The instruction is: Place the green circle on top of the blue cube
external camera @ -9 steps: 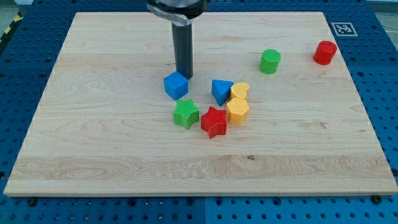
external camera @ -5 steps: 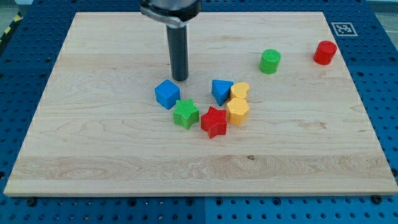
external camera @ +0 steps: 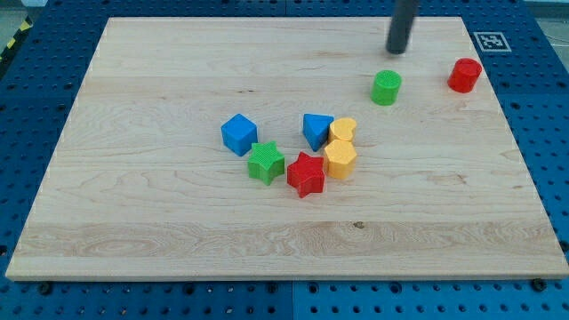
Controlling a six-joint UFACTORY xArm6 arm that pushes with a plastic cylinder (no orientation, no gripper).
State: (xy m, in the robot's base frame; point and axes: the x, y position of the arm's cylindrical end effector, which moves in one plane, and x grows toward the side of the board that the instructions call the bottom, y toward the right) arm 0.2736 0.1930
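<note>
Green circle (external camera: 387, 87): a short ribbed cylinder standing upright on the wooden board (external camera: 160, 222), toward the view's upper right, apart from all other blocks. My tip (external camera: 396, 51) stands just above it toward the view's top, not touching; the rod carries no pincer and grasps nothing. Blue cube (external camera: 238, 133) lies well apart near centre, touching a green star (external camera: 266, 163).

Bare board between green circle (external camera: 387, 88) and blue cube (external camera: 239, 134)
</note>
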